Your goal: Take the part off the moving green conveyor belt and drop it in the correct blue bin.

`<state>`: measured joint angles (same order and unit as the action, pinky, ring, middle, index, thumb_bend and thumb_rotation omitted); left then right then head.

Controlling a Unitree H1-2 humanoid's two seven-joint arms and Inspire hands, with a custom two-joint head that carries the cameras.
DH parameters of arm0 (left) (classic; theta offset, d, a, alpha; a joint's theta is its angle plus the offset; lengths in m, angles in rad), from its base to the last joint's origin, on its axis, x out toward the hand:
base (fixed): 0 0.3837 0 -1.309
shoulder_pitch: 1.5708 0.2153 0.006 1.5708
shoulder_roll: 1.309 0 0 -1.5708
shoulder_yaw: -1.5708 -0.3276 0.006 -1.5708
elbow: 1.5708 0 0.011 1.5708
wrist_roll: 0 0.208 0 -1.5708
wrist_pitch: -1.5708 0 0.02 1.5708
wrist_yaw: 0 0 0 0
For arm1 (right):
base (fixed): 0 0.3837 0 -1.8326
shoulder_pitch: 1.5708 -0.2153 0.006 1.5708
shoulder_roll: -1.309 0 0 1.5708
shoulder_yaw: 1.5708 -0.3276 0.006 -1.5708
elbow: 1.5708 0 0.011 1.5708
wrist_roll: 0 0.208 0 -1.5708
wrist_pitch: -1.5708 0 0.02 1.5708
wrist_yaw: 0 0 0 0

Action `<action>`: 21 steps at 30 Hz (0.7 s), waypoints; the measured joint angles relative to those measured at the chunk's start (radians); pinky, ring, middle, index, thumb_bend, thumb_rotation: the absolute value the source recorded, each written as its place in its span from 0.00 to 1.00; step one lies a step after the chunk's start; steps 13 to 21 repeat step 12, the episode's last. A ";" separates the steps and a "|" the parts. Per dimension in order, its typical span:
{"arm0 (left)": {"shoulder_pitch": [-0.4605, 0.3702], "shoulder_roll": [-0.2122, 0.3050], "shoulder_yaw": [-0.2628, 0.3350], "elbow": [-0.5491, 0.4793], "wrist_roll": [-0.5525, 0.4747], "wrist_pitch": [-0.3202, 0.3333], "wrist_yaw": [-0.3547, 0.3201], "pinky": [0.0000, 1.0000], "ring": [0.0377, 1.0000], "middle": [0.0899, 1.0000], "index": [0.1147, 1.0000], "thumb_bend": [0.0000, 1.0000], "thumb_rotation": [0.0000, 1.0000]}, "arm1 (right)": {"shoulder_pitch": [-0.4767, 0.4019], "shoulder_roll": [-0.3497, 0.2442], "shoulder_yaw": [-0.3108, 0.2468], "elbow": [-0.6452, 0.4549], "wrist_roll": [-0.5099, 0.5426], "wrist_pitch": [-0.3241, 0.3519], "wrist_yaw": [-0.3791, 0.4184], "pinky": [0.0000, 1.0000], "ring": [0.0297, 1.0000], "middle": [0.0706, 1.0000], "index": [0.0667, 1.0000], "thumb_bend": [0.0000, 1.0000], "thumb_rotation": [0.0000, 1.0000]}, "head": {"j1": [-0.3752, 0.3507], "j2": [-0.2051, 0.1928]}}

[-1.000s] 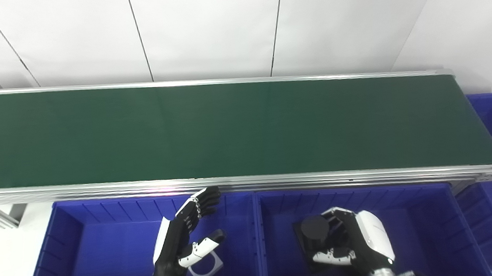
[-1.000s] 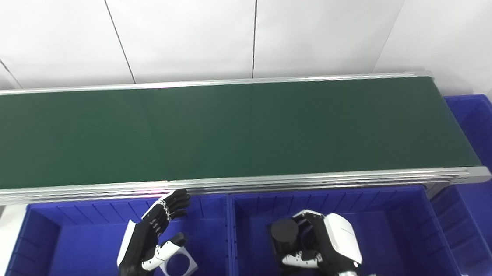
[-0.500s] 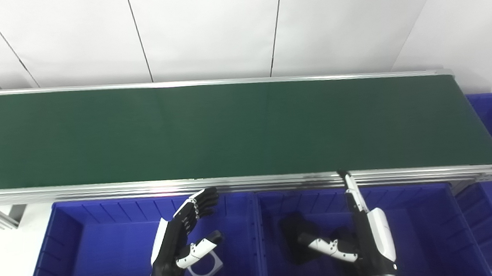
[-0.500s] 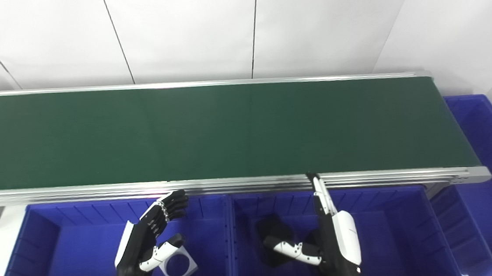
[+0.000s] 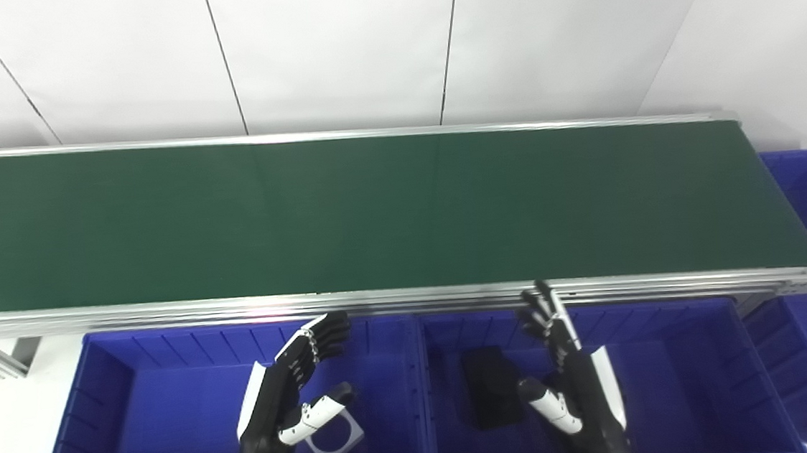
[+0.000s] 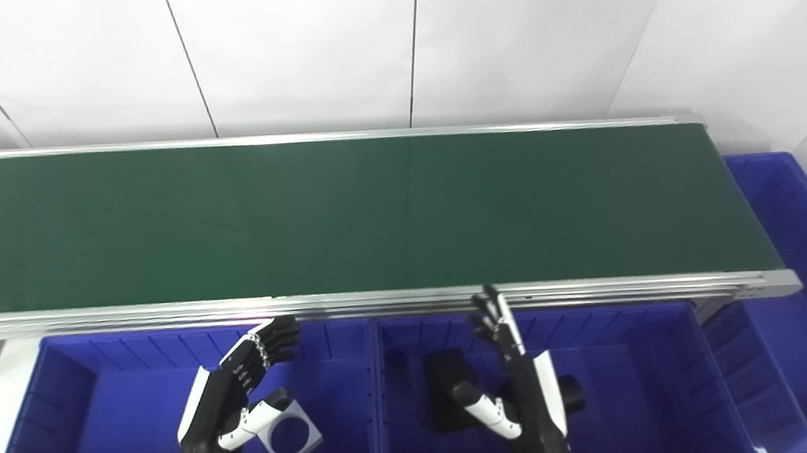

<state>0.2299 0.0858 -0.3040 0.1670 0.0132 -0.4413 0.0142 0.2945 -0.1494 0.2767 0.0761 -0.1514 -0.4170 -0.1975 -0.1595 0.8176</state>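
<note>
Since a second ago the right hand (image 6: 524,390) has let go of the black part (image 6: 449,392), now lying in the lower-centre bin (image 6: 670,321); its fingers are spread wide, empty. Left hand (image 5: 284,409) hovers open, waiting; belt (image 5: 373,207) bare.

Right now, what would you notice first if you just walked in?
The long green conveyor belt stretches across the middle with nothing on it. Below it sit blue bins, with both open robot hands, left hand and right hand, over them, and a black part lying in the middle one.
</note>
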 measured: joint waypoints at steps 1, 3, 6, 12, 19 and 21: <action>0.000 0.000 0.000 0.000 0.000 0.000 0.000 0.76 0.78 0.78 0.76 0.73 0.62 | 0.000 -0.002 0.000 -0.001 0.010 0.000 0.022 0.86 0.84 0.90 0.97 0.96 0.85 | 0.006 0.000; 0.001 0.000 0.001 0.000 0.000 0.000 -0.001 0.77 0.79 0.78 0.76 0.74 0.63 | 0.001 -0.004 -0.001 -0.007 0.021 0.001 0.059 0.85 0.84 0.89 0.96 0.96 0.84 | 0.014 -0.002; 0.004 0.000 0.001 0.000 0.000 0.000 -0.002 0.78 0.80 0.79 0.77 0.73 0.63 | 0.008 0.002 -0.007 -0.021 0.020 0.004 0.094 0.82 0.83 0.89 0.95 0.94 0.83 | 0.018 -0.003; 0.006 0.004 0.001 -0.002 0.001 0.000 -0.014 0.78 0.81 0.81 0.79 0.73 0.63 | 0.028 0.047 -0.024 -0.038 0.049 0.023 0.122 0.87 0.87 0.92 0.98 0.89 0.82 | 0.023 0.000; 0.006 0.004 0.001 -0.002 0.001 0.000 -0.014 0.78 0.81 0.81 0.79 0.73 0.63 | 0.028 0.047 -0.024 -0.038 0.049 0.023 0.122 0.87 0.87 0.92 0.98 0.89 0.82 | 0.023 0.000; 0.006 0.004 0.001 -0.002 0.001 0.000 -0.014 0.78 0.81 0.81 0.79 0.73 0.63 | 0.028 0.047 -0.024 -0.038 0.049 0.023 0.122 0.87 0.87 0.92 0.98 0.89 0.82 | 0.023 0.000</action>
